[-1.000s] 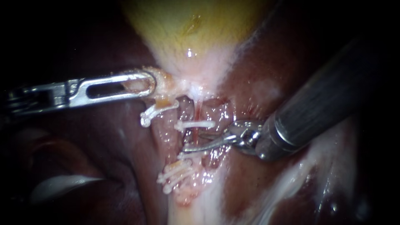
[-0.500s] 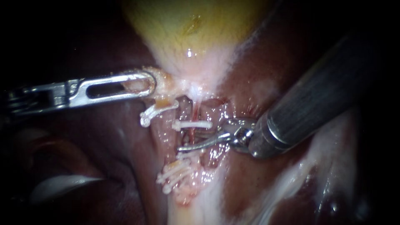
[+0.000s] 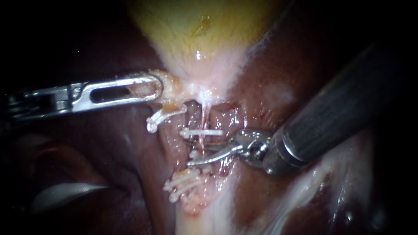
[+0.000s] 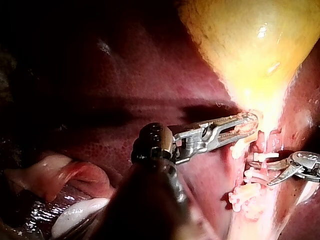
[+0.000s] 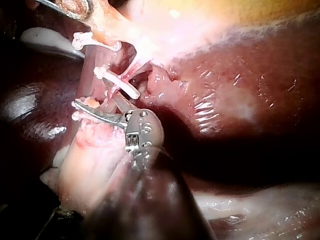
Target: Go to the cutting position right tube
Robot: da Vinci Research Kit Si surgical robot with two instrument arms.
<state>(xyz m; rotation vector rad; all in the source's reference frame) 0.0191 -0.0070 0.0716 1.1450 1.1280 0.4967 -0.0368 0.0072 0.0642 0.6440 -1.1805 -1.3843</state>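
Dark red liver (image 3: 109, 143) fills the background beneath the yellow gallbladder (image 3: 196, 35). The thin reddish right tube (image 3: 203, 116) runs down from the gallbladder's neck and is crossed by a white clip (image 3: 209, 131). Just below that clip the right instrument (image 3: 197, 154) has its slim jaws narrowly parted, with the tube between them, while the left instrument (image 3: 153, 89) is clamped on gallbladder tissue at the neck.
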